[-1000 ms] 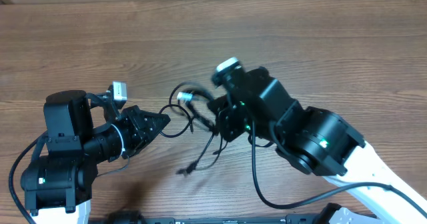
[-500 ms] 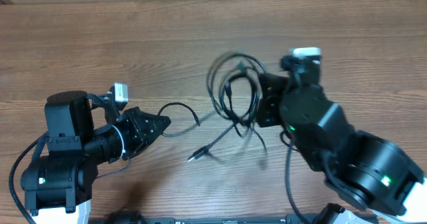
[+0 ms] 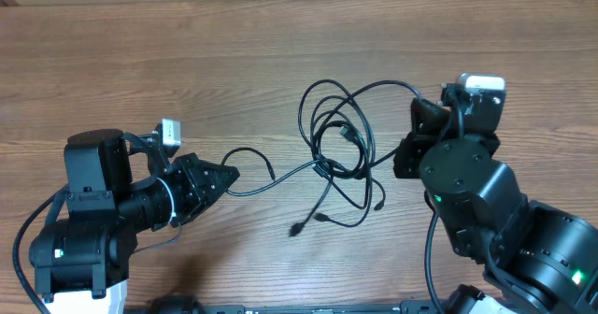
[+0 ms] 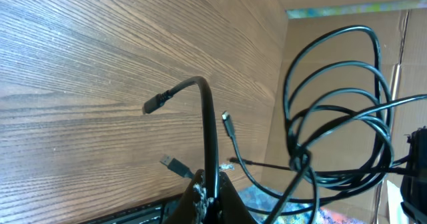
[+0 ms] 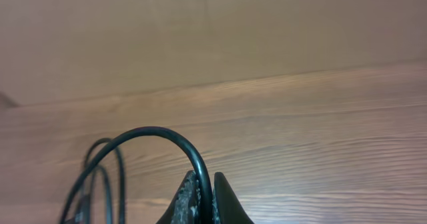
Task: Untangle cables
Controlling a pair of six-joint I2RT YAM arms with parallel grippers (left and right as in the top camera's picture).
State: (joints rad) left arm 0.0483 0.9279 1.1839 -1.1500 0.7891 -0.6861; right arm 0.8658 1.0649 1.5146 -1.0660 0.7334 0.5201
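Cables (image 3: 338, 155) hang in a loose black tangle above the middle of the desk (image 3: 140, 52), a little toward its right edge. From overhead you see several overlapping loops and small plug ends (image 3: 297, 229) trailing toward the near edge. One strand runs left into the left gripper (image 3: 232, 174) and another runs right to the right gripper (image 3: 420, 108). They look thin, limp and light, so expect them to sag and slip rather than hold any shape. Your best hold is probably on a free strand or just behind a plug, away from the crossing, and your pull should be gentle. In the left wrist view, your fingers (image 4: 227, 204) are clenched on one strand that arches up to a plug, while the rest of the cables (image 4: 333, 111) bunch beyond it, drawn together at one crossing. In the right wrist view, your fingers (image 5: 188, 197) are pinched tight on a single strand that curves over to the left and down toward the desk.
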